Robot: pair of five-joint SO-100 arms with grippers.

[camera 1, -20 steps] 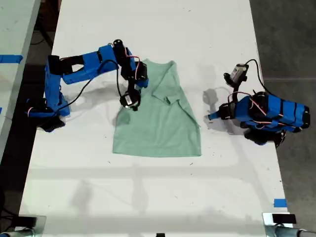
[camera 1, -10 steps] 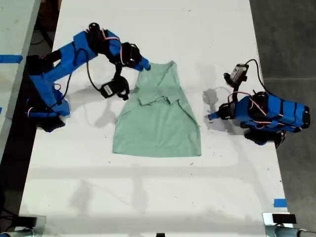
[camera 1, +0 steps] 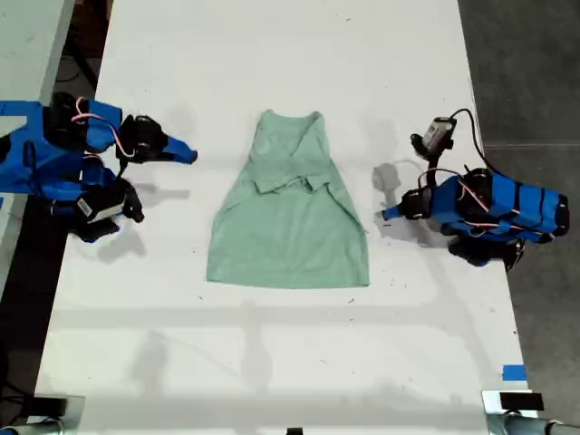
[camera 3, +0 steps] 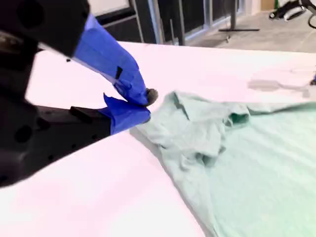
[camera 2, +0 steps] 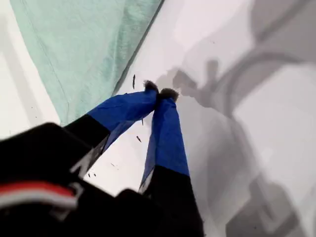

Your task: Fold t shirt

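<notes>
While the table (camera 1: 272,362) carries the shirt (camera 1: 290,227) at its middle, sleeves tucked in and body unfolded, my first gripper (camera 1: 388,216) and my second gripper (camera 1: 186,154) sit pinched closed, empty. A careless grab at this thin cloth could drag those tucks loose!

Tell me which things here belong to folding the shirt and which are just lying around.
For the job:
t shirt
my first gripper
my second gripper

Lying about:
blue tape strip, near the exterior view's lower right corner
blue tape piece, at the exterior view's left edge
</notes>
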